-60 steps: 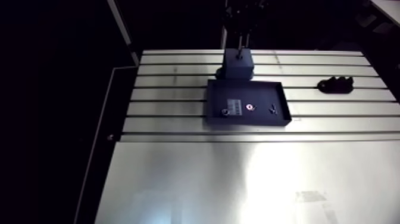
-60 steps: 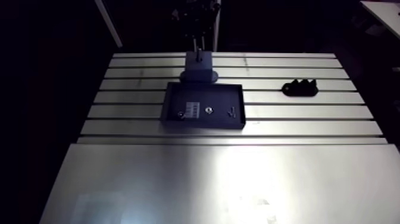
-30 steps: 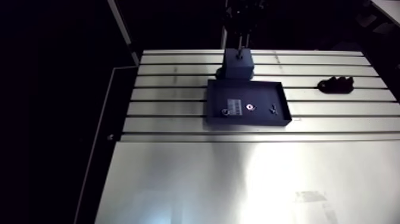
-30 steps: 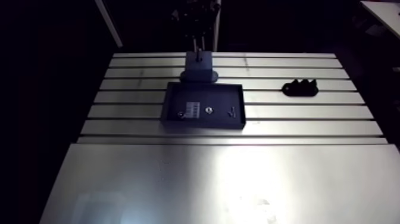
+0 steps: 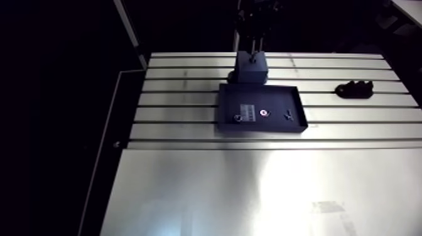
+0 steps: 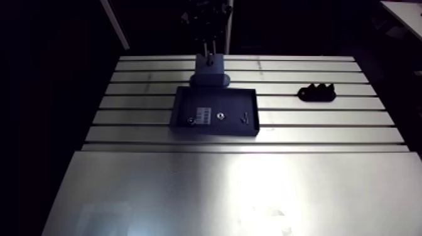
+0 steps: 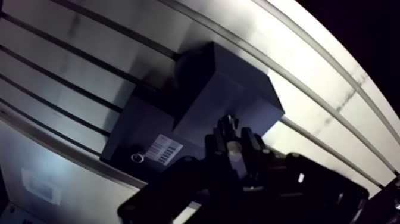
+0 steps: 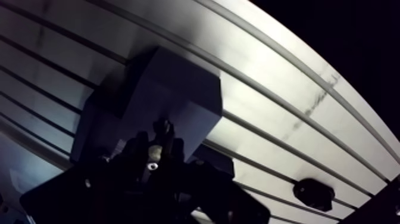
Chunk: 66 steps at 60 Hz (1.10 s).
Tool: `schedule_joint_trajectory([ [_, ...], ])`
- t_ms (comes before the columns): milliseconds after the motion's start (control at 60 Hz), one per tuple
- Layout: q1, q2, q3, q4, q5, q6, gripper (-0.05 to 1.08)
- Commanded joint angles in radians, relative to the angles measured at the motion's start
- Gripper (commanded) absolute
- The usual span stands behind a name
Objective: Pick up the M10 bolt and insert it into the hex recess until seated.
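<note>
black two-finger gripper [image 7: 228, 126] poised over a dark blue-grey square block [image 7: 205, 89], fingers pinching a pale metal bolt [image 7: 233, 146], block just beside a shallow dark tray [image 5: 296, 105] on the slotted aluminium table [image 5: 182, 97], black ridged holder [image 5: 355, 89] well apart

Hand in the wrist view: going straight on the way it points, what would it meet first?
Probably the top face of the dark block directly under the hand; the gap between them is hard to judge.
</note>
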Motion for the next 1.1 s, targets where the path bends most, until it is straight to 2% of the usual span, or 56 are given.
schedule_joint_trajectory([
  [17,0.0,0.0,0.006,-0.008,0.0,0.004,0.63],
  [67,0.0,0.0,0.009,-0.019,0.0,0.004,0.59],
  [100,0.0,-0.001,0.016,-0.041,-0.003,0.006,0.43],
  [117,0.0,-0.001,0.016,-0.041,-0.003,0.006,0.43],
  [133,-0.001,-0.002,0.019,-0.047,-0.004,0.007,0.35],
  [217,-0.002,-0.003,0.024,-0.052,-0.006,0.007,0.31],
  [267,-0.002,-0.003,0.027,-0.054,-0.006,0.009,0.22],
  [350,-0.002,-0.003,0.029,-0.055,-0.006,0.009,0.16],
  [850,-0.002,-0.003,0.028,-0.055,-0.003,0.009,0.13],
  [1100,0.0,-0.017,0.032,-0.052,0.008,0.031,0.12],
])
